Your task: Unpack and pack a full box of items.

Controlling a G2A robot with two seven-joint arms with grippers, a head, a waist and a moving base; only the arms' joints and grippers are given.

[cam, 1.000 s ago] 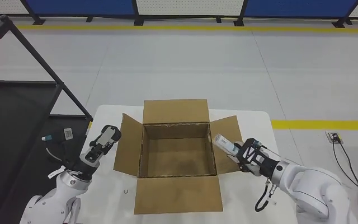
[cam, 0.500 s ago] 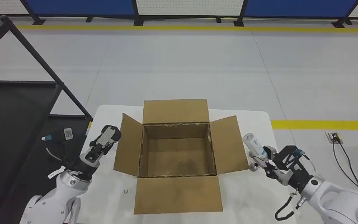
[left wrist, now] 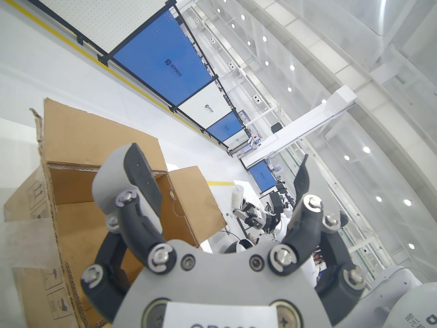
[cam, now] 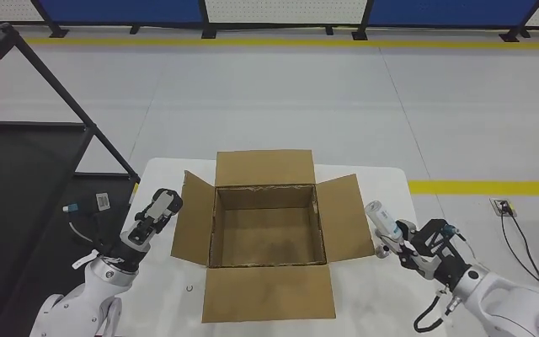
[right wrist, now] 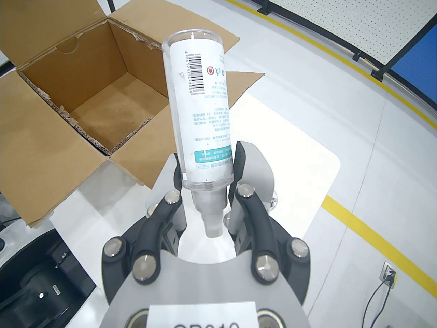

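White plastic is where the risk lies: the bottle point(right wrist: 199, 110) is pinched only at its neck end by the right claw point(right wrist: 205, 168), so most of its length juts out past the fingertips like a lever. In my judgement a quick swing or a knock against cardboard could twist it in the grip or pull it free, and a round bottle dropped on the table point(cam: 370, 295) would likely roll toward the edge. That claw is closed down to the bottle's width, its pads point(right wrist: 239, 160) pressing either side of the lower label, with the nozzle pointing back toward the wrist. In the top view the pair sits at the lower right of the frame, over the table just beside the right flap point(cam: 344, 215) of the box point(cam: 266, 196), outside it. The box stands open at centre frame with its bare floor showing. Its outward-leaning flap could snag the bottle's far end if it is carried in low. Farther across, at lower left, the left claw point(cam: 160, 211) is spread wide and holds nothing, near the left flap but apart from it.
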